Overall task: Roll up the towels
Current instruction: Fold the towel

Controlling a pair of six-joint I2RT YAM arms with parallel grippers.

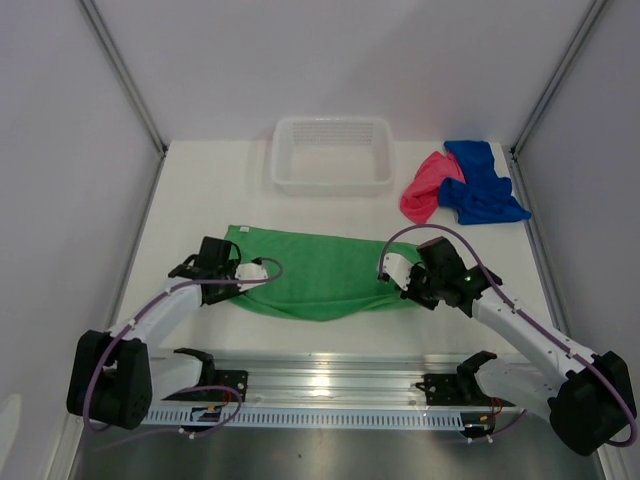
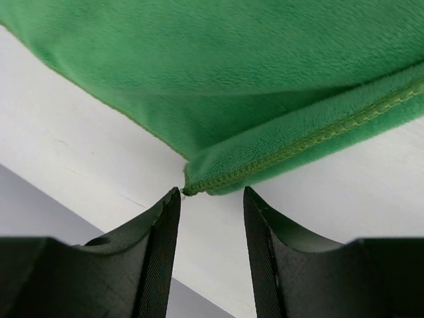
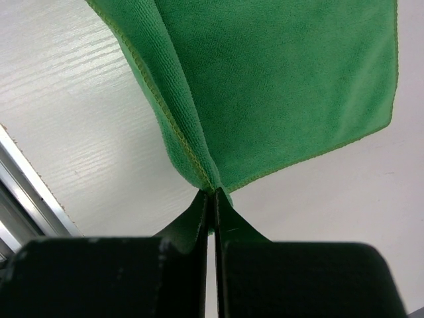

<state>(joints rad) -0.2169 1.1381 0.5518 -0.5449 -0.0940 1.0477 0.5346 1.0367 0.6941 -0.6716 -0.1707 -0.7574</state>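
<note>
Arms (image 1: 170, 305) stretch low; right hand (image 3: 211, 197) pinches green towel (image 1: 320, 272) corner.

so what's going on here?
Both arms are on the green towel, which is spread on the table. The right gripper is shut on the towel's right corner. The left gripper has its fingers open, with the towel's left corner just beyond their tips, not gripped. The pink towel and blue towel lie bunched at the far right, beside the white basket. Nothing is rolled yet.
</note>
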